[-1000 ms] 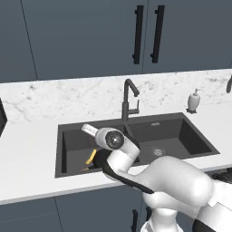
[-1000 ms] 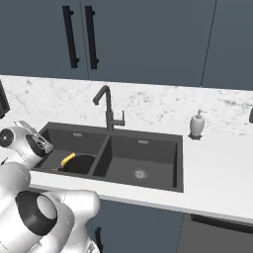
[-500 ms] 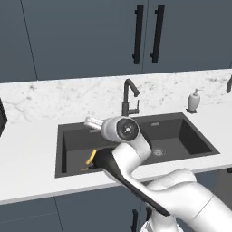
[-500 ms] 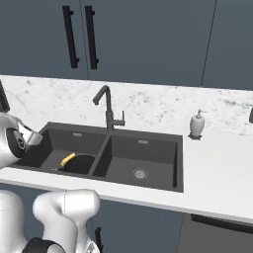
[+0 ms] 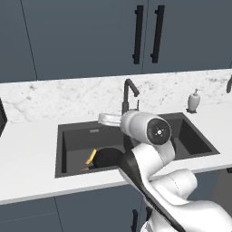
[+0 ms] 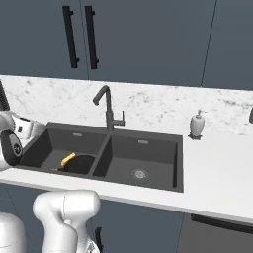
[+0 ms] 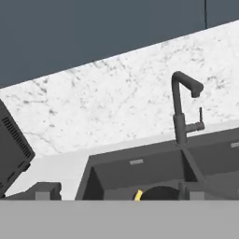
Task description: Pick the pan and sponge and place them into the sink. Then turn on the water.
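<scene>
The pan (image 5: 107,157) lay in the left basin of the sink (image 5: 72,135), while the hand (image 7: 114,192) hung empty above it, fingers (image 7: 45,191) spread wide.

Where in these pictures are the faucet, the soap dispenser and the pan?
faucet (image 6: 105,106): right base view, on its upright neck.
soap dispenser (image 6: 197,125): right base view, on the bottle's body.
pan (image 5: 107,157): left base view, on its black round bowl, in the sink's left basin.

Ahead of the gripper (image 7: 116,192) the faucet (image 7: 183,109) is rising over the sink (image 6: 163,163) divider — the pan (image 5: 107,157) is filling the near basin, the far one is lying bare.
</scene>
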You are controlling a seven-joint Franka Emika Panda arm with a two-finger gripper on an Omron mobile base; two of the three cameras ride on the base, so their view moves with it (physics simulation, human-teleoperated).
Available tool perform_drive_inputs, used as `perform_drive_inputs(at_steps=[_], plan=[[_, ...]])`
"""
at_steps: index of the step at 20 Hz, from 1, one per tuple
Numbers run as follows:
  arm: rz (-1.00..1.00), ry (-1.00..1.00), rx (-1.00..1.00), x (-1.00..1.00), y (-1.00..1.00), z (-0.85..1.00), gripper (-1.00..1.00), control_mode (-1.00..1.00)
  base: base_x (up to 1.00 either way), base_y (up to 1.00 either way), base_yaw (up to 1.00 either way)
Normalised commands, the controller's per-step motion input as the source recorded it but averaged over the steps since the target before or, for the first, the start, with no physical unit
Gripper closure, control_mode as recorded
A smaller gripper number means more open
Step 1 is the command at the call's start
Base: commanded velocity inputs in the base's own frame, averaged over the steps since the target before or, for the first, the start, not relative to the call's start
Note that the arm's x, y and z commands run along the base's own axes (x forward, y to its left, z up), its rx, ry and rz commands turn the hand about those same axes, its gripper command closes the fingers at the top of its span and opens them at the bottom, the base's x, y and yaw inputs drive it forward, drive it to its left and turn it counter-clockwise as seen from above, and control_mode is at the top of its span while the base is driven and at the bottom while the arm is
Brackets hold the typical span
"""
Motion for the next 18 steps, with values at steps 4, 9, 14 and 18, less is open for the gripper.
perform_drive_inputs(at_steps=[4,9,14,18], plan=[[0.19,-0.26,-0.05,-0.02,-0.71,0.36,-1.0,-1.0,0.0,0.0,0.0],[0.17,-0.21,-0.04,-0.46,-0.85,0.19,-1.0,-1.0,0.0,0.0,0.0],[0.08,-0.16,-0.03,-0.23,-0.91,0.11,-1.0,-1.0,0.0,0.0,0.0],[0.03,-0.09,-0.04,0.0,-0.86,-0.01,-1.0,-1.0,0.0,0.0,0.0]])
